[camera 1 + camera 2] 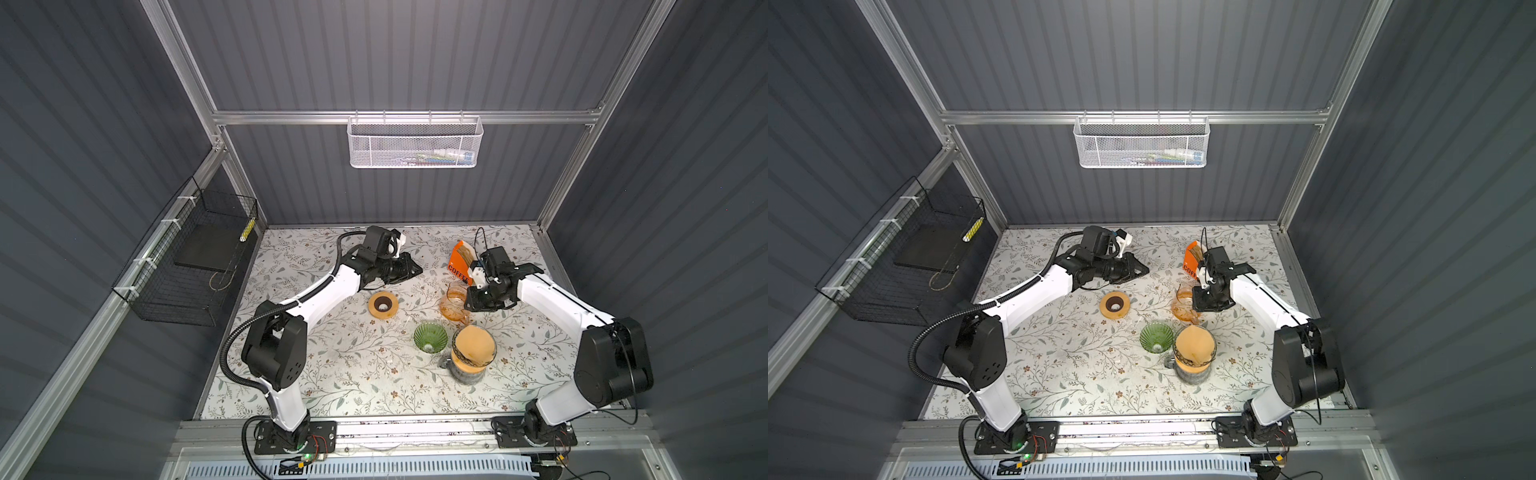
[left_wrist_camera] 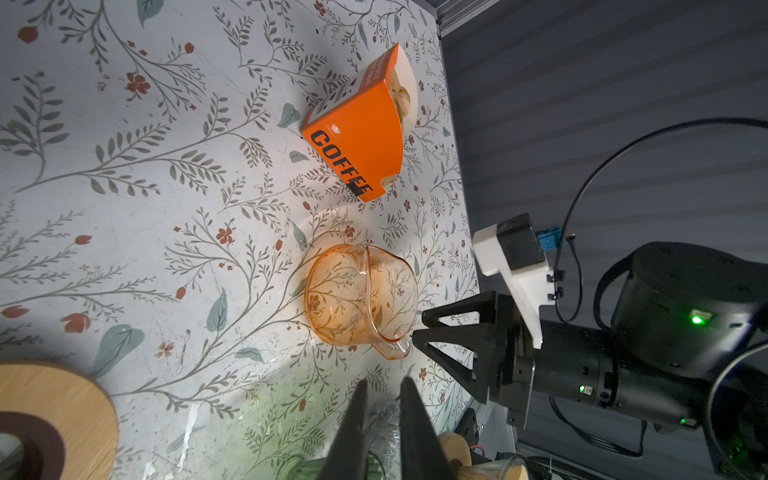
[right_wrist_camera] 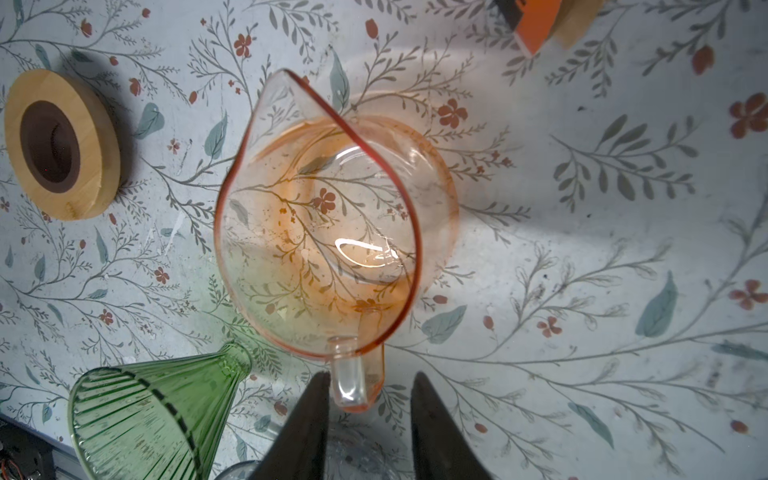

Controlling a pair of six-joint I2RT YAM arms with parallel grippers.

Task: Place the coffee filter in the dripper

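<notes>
A green ribbed glass dripper [image 1: 430, 337] [image 3: 153, 415] stands empty, wide end up, at mid-table. Beside it, a tan paper coffee filter [image 1: 475, 343] [image 1: 1195, 345] sits in the mouth of a clear glass carafe. More filters [image 2: 404, 99] show in an orange COFFEE box [image 1: 459, 259] at the back. My right gripper [image 3: 371, 376] [image 1: 482, 308] is open, and its fingers straddle the handle of an orange glass pitcher [image 3: 324, 216] without closing on it. My left gripper [image 2: 385, 380] [image 1: 419, 271] hovers farther back with a narrow gap and nothing in it.
A wooden ring [image 1: 383, 305] [image 3: 62, 143] with a dark centre lies left of the pitcher. A black wire basket [image 1: 187, 266] hangs on the left wall. On the back rail hangs a white mesh basket [image 1: 415, 143]. The floral tabletop [image 1: 332, 374] runs forward to the arm bases.
</notes>
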